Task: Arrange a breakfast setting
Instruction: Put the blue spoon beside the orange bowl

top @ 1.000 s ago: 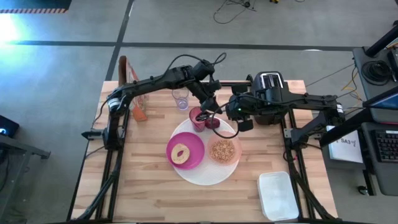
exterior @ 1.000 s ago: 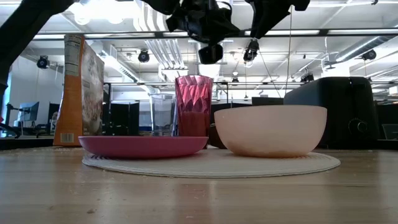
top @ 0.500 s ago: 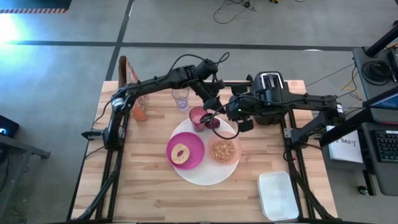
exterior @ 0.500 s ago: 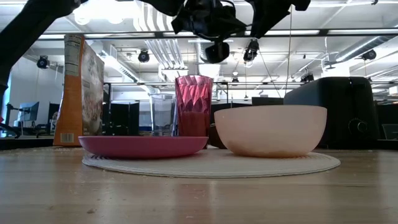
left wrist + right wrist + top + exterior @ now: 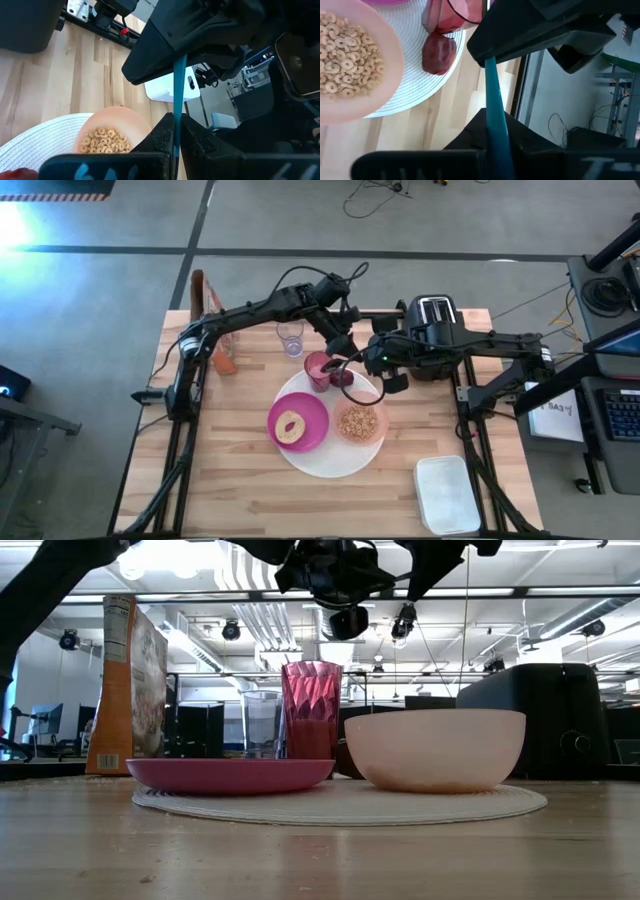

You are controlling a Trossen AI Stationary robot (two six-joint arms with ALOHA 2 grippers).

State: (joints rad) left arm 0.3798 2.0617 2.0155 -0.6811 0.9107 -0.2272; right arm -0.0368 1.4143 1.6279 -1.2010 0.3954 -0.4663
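A thin blue spoon (image 5: 178, 90) hangs in the air between my two grippers, over the far rim of the big white plate (image 5: 300, 465). My left gripper (image 5: 345, 350) and my right gripper (image 5: 370, 362) are both shut on it, tip to tip. Below them stand the pink tumbler (image 5: 318, 370) and the dark red fruit (image 5: 439, 52). The magenta plate (image 5: 315, 420) carries the bagel (image 5: 292, 427). The pale pink bowl (image 5: 360, 422) holds cereal rings. The clear glass (image 5: 291, 340) stands behind the tumbler. My left gripper pinches the spoon's handle (image 5: 175, 131) between its two fingers. The handle runs straight on from the fingers into the right gripper, clear of the plate below. My right gripper pinches the same handle (image 5: 496, 120) between its two fingers, slanting down from the table's right. Which end each holds is hidden by the grippers.
A black toaster (image 5: 432, 335) stands at the far right, close behind the right arm. A cereal box (image 5: 225, 352) stands at the far left. A white lidded container (image 5: 447, 495) lies near the right front corner. Bare wood (image 5: 230, 490) lies in front of the plate.
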